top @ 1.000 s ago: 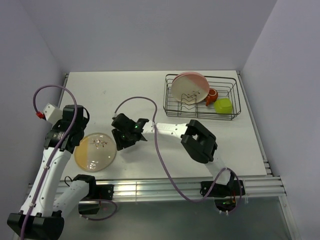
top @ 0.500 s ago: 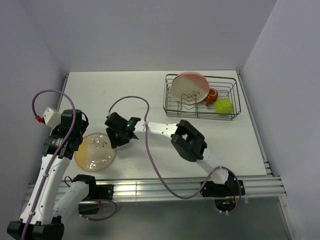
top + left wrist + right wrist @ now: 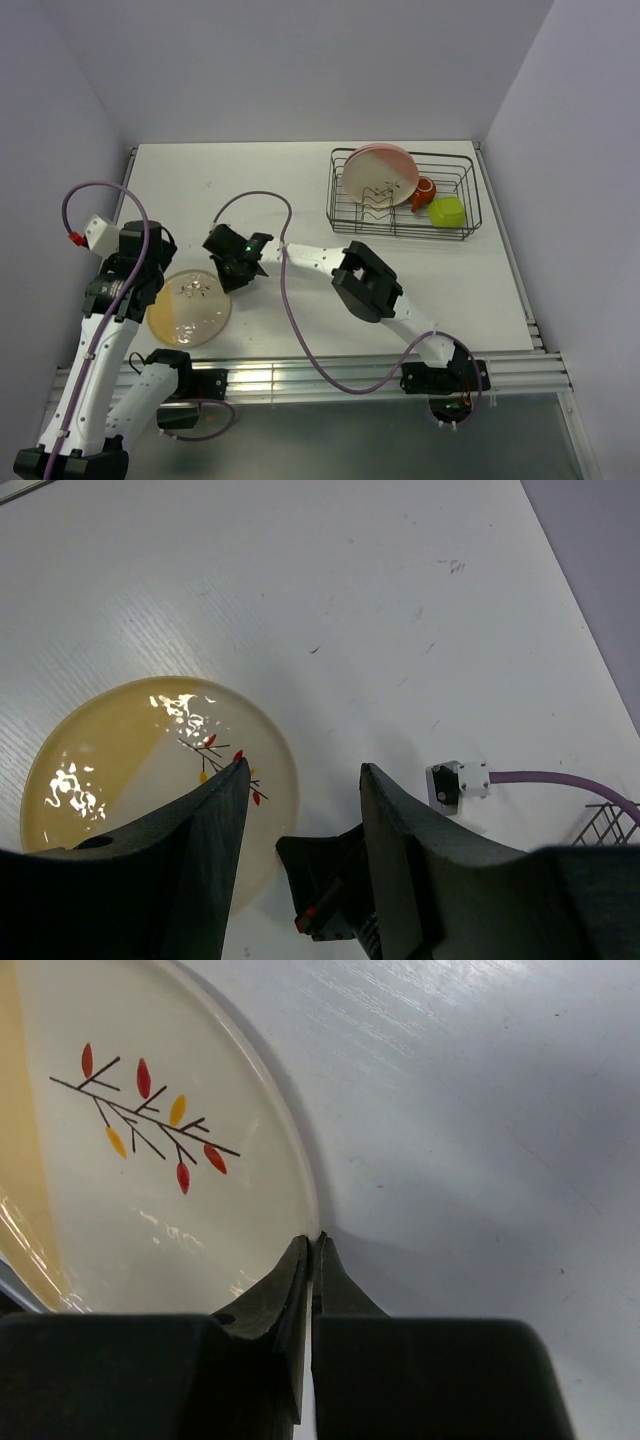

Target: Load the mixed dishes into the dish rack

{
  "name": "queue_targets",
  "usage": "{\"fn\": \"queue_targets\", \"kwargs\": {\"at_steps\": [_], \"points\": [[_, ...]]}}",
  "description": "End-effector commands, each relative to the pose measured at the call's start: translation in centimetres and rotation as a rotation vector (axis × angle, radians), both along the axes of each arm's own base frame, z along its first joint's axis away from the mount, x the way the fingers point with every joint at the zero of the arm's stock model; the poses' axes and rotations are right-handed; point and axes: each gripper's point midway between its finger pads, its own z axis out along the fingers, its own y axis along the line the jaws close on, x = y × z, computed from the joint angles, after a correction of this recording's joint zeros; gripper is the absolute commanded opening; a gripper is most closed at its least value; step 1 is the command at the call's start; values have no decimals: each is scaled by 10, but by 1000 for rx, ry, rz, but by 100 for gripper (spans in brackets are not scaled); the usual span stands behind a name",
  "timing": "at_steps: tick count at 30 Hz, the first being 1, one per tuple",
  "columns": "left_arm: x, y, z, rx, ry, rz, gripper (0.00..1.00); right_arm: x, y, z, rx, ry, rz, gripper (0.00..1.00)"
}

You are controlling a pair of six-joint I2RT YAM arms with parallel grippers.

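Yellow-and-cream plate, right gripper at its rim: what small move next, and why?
Probably ease the right gripper up, its shut tips pinching the rim of the yellow-and-cream plate, to raise it. The plate lies flat on the table, its rim meeting the tips; the open left gripper hovers over it.

The yellow-and-cream plate [image 3: 150, 1160] carries a thin dark sprig on its cream part, with red and orange-yellow leaves. The table [image 3: 260, 175] is white. The rack [image 3: 400, 233] is dark wire, and its dishes are bright: pink-and-cream plate [image 3: 380, 175], orange-red cup [image 3: 424, 192], lime-green bowl [image 3: 447, 212].
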Motion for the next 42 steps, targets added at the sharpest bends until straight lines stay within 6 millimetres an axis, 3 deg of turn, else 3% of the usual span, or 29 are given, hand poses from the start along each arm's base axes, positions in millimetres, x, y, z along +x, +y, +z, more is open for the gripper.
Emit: {"fn": "queue_targets", "kwargs": {"at_steps": [1,4,5,6,13,14,21,25,34,37,42], "points": [[2,-1,8,2,-30,-17,54,3,-26,-22,-149,-44,-23,0],[1,-1,8,4,-35,-18,54,5,-44,-25,-205,-70,-46,0],[1,-1,7,4,-32,-18,54,10,-50,-17,-216,-103,-63,0],[2,-1,6,4,-30,-20,54,7,-62,-24,-251,-105,-67,0],[11,-13,-7,-22,-6,-81,52,13,-123,-16,-352,-190,-155,0],[13,-18,-14,-30,13,-110,52,11,-138,-16,-365,-186,-172,0],[24,-51,-63,-73,122,-293,49,5,-194,-16,-364,-181,-239,0],[27,-76,-83,-105,182,-354,48,-1,-222,-3,-352,-197,-282,0],[17,-145,-90,-128,211,-552,46,16,-261,18,-285,-200,-360,0],[5,-175,-88,-146,206,-682,45,21,-262,31,-259,-211,-360,0],[-9,-206,-83,-138,208,-804,42,23,-252,48,-214,-216,-348,0]]}}
